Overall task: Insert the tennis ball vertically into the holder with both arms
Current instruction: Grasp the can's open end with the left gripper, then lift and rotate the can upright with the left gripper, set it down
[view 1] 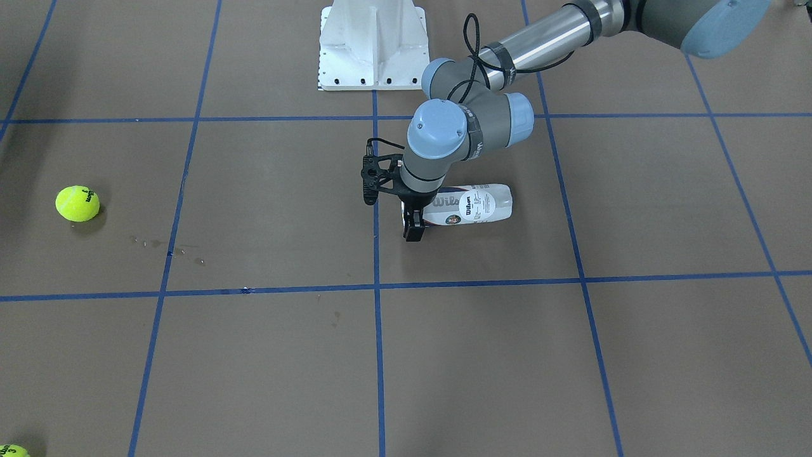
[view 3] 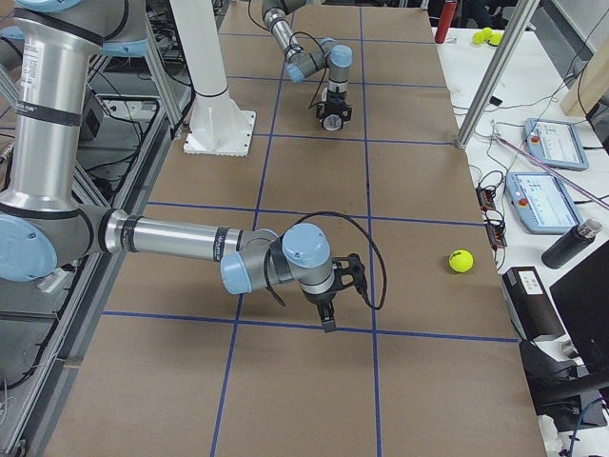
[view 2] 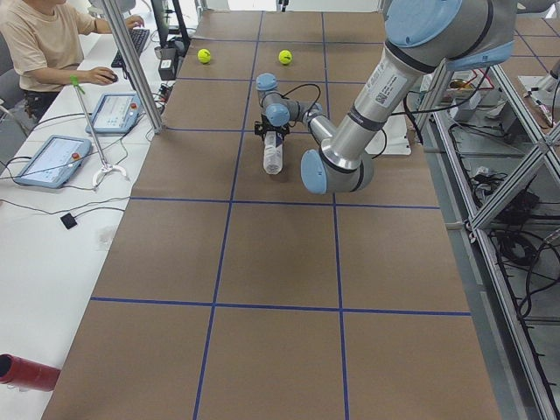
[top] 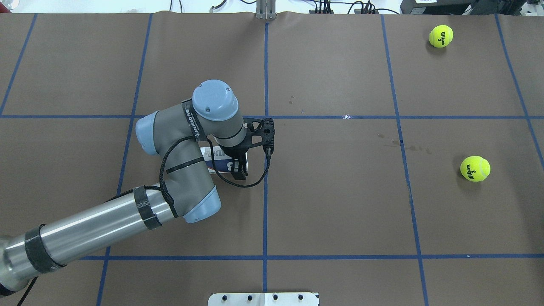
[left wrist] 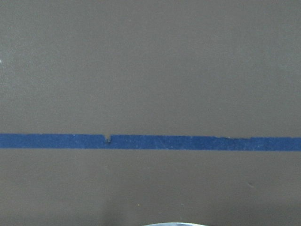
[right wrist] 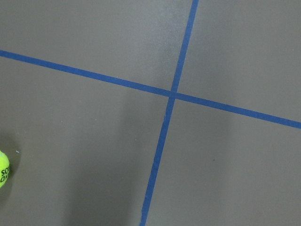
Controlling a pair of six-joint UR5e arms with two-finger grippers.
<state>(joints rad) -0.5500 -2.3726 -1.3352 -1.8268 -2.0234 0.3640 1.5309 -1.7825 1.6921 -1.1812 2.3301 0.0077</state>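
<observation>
The holder (view 1: 472, 204), a clear Wilson can with a navy-and-white label, lies on its side near the table's middle; it also shows in the overhead view (top: 216, 154). My left gripper (view 1: 411, 217) points straight down, with its fingers (view 1: 414, 232) on either side of the can's end. I cannot tell whether they press on it. A yellow tennis ball (top: 474, 168) lies far off on the robot's right. My right gripper (view 3: 326, 322) shows only in the exterior right view, hovering well above the table; it is open. A ball's edge (right wrist: 2, 169) shows in the right wrist view.
A second tennis ball (top: 440, 35) lies near the table's far right edge. The white robot base (view 1: 371, 44) stands at the robot's side of the table. Blue tape lines grid the brown table (top: 340, 191). An operator (view 2: 44, 44) sits beside the table.
</observation>
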